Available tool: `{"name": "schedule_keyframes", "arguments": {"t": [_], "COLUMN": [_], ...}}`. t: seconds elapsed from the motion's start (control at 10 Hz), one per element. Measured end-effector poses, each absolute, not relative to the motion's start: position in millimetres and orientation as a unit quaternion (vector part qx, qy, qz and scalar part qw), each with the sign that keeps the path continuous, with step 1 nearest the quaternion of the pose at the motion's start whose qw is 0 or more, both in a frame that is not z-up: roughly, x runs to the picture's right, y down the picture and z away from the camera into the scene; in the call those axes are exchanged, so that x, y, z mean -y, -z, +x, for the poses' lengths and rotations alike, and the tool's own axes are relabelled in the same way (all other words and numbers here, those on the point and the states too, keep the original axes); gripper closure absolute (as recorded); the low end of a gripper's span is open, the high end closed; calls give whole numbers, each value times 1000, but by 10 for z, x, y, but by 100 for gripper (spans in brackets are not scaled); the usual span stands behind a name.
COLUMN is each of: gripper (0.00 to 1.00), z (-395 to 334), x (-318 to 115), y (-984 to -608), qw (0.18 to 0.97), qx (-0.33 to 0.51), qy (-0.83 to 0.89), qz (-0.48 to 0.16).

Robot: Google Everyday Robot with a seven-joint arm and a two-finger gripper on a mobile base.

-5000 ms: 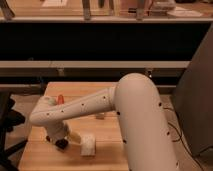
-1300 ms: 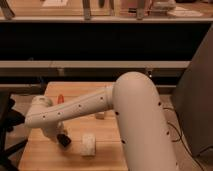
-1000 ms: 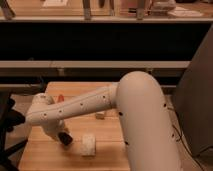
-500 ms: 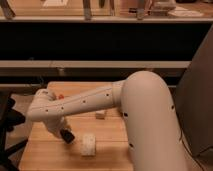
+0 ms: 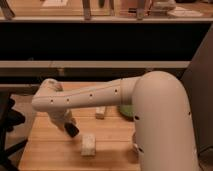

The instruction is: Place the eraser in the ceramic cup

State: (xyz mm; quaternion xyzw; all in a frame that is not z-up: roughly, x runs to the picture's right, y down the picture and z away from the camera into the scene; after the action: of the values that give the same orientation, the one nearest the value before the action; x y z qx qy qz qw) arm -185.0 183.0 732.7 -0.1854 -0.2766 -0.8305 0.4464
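My gripper (image 5: pixel 71 130) hangs from the white arm (image 5: pixel 100 95) over the left part of the wooden table (image 5: pixel 112 145), just left of and above the pale beige block (image 5: pixel 88 144). A small black shape shows at the gripper's tip. I cannot tell whether it is the eraser or part of the gripper. Only the ceramic cup's edge is in view, beside the arm at the right; the arm covers much of the table's back and right.
A white tube (image 5: pixel 101 112) lies behind the beige block. A green bowl (image 5: pixel 124 109) peeks out beside the arm at the right. A dark chair (image 5: pixel 7 125) stands off the table's left edge. Dark shelves (image 5: pixel 100 64) run along the back.
The gripper has risen a little and drifted right, toward the beige block. The forearm has swung higher. The beige block and the tube have not moved.
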Motion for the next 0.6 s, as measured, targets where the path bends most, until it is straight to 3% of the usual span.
{"name": "schedule_keyframes", "arguments": {"t": [0.6], "gripper": [100], "z": [-1627], "x": [-1542], "y": [-7194], "qw": [469], "qx": [274], "qy": [821], "qz": [-174]}}
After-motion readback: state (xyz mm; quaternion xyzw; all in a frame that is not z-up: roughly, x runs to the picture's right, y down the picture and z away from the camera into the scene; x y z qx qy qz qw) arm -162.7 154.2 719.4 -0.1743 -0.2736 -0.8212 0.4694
